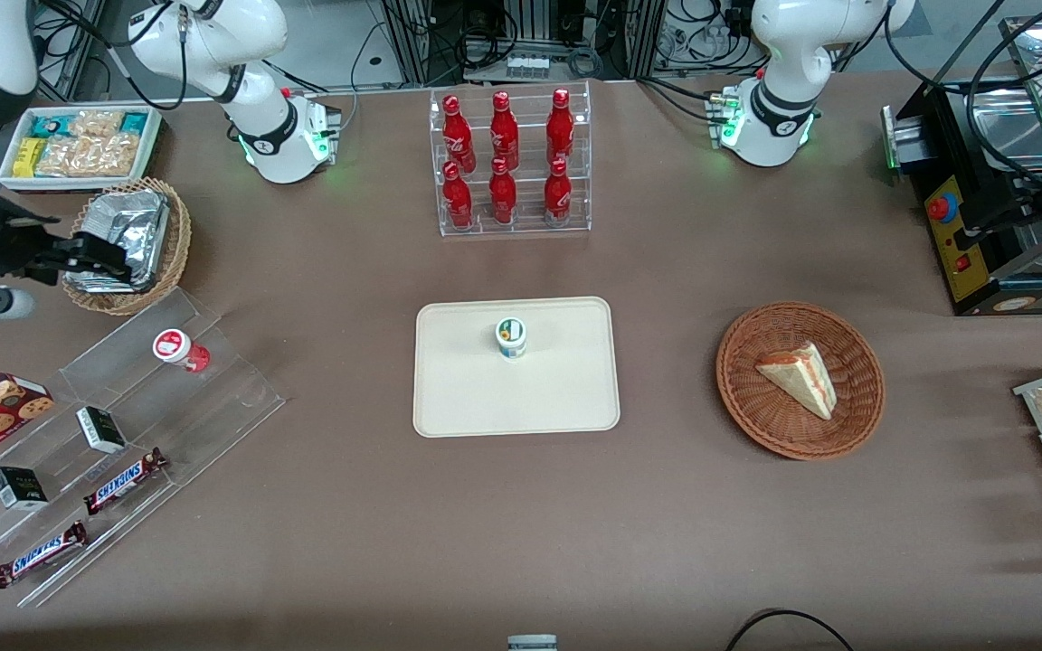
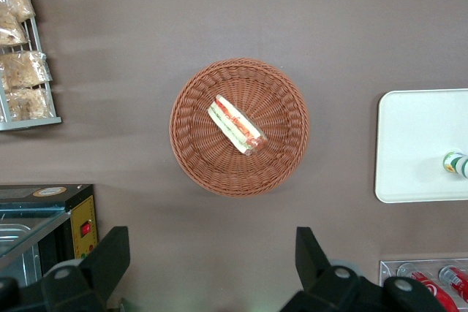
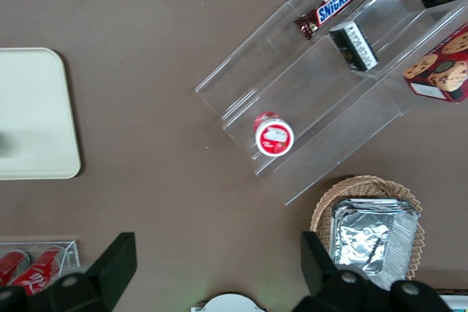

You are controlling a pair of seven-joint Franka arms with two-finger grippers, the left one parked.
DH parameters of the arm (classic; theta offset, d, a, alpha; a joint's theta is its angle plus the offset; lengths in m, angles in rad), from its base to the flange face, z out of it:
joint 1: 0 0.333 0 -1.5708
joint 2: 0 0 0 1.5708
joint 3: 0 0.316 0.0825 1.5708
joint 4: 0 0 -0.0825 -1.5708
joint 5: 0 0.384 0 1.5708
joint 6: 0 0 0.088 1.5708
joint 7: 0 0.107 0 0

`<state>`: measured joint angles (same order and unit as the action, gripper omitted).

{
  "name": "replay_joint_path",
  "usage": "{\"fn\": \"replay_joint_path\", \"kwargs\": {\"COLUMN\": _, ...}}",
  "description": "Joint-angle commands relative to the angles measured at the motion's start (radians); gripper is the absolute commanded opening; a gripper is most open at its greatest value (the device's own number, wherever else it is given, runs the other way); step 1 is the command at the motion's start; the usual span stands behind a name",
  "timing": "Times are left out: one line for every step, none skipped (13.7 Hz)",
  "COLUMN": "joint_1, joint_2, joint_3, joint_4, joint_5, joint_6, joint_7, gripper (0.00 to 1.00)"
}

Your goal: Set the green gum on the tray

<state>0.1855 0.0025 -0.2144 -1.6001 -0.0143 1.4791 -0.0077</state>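
Observation:
The green gum (image 1: 511, 337), a small white bottle with a green-and-white lid, stands upright on the cream tray (image 1: 521, 398), in the part of the tray farther from the front camera. It also shows in the left wrist view (image 2: 457, 164) on the tray (image 2: 413, 144). My right gripper (image 1: 100, 258) is high above the table at the working arm's end, over the wicker basket with the foil tray. In the right wrist view the gripper (image 3: 216, 264) is open and empty, and one corner of the tray (image 3: 33, 115) shows without the gum.
A red-lidded bottle (image 1: 179, 348) stands on a clear stepped shelf (image 1: 213, 398) with Snickers bars, small boxes and a cookie box. The foil tray basket (image 1: 123, 244), a snack tub (image 1: 78, 145), a cola bottle rack (image 1: 512, 163), a sandwich basket (image 1: 800, 380) and a black machine (image 1: 1000, 208) stand around.

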Motion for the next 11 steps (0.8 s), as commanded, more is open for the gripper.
{"fn": "replay_joint_path", "kwargs": {"joint_1": -0.008, "joint_2": 0.045, "joint_3": 0.0, "joint_4": 0.083, "joint_5": -0.003, "joint_6": -0.04, "joint_7": -0.015, "gripper": 1.0}}
{"fn": "replay_joint_path", "kwargs": {"joint_1": -0.036, "joint_2": 0.051, "joint_3": 0.003, "joint_4": 0.089, "joint_5": 0.007, "joint_6": -0.039, "joint_7": -0.018, "gripper": 1.0}}
{"fn": "replay_joint_path", "kwargs": {"joint_1": -0.07, "joint_2": 0.057, "joint_3": 0.01, "joint_4": 0.097, "joint_5": 0.032, "joint_6": -0.039, "joint_7": -0.021, "gripper": 1.0}}
{"fn": "replay_joint_path", "kwargs": {"joint_1": -0.098, "joint_2": 0.059, "joint_3": 0.013, "joint_4": 0.097, "joint_5": 0.062, "joint_6": -0.039, "joint_7": -0.023, "gripper": 1.0}}
{"fn": "replay_joint_path", "kwargs": {"joint_1": -0.128, "joint_2": 0.059, "joint_3": 0.021, "joint_4": 0.097, "joint_5": 0.077, "joint_6": -0.039, "joint_7": -0.025, "gripper": 1.0}}
{"fn": "replay_joint_path", "kwargs": {"joint_1": -0.164, "joint_2": 0.059, "joint_3": 0.058, "joint_4": 0.095, "joint_5": 0.079, "joint_6": -0.037, "joint_7": -0.046, "gripper": 1.0}}
{"fn": "replay_joint_path", "kwargs": {"joint_1": -0.205, "joint_2": 0.056, "joint_3": 0.108, "joint_4": 0.095, "joint_5": 0.079, "joint_6": -0.04, "joint_7": -0.057, "gripper": 1.0}}
{"fn": "replay_joint_path", "kwargs": {"joint_1": -0.222, "joint_2": 0.047, "joint_3": 0.143, "joint_4": 0.091, "joint_5": 0.074, "joint_6": -0.042, "joint_7": -0.051, "gripper": 1.0}}
{"fn": "replay_joint_path", "kwargs": {"joint_1": -0.23, "joint_2": 0.034, "joint_3": 0.15, "joint_4": 0.083, "joint_5": 0.073, "joint_6": -0.061, "joint_7": -0.049, "gripper": 1.0}}
{"fn": "replay_joint_path", "kwargs": {"joint_1": -0.23, "joint_2": 0.028, "joint_3": 0.151, "joint_4": 0.08, "joint_5": 0.071, "joint_6": -0.086, "joint_7": -0.049, "gripper": 1.0}}
{"fn": "replay_joint_path", "kwargs": {"joint_1": -0.228, "joint_2": 0.016, "joint_3": 0.151, "joint_4": 0.063, "joint_5": 0.067, "joint_6": -0.088, "joint_7": -0.048, "gripper": 1.0}}
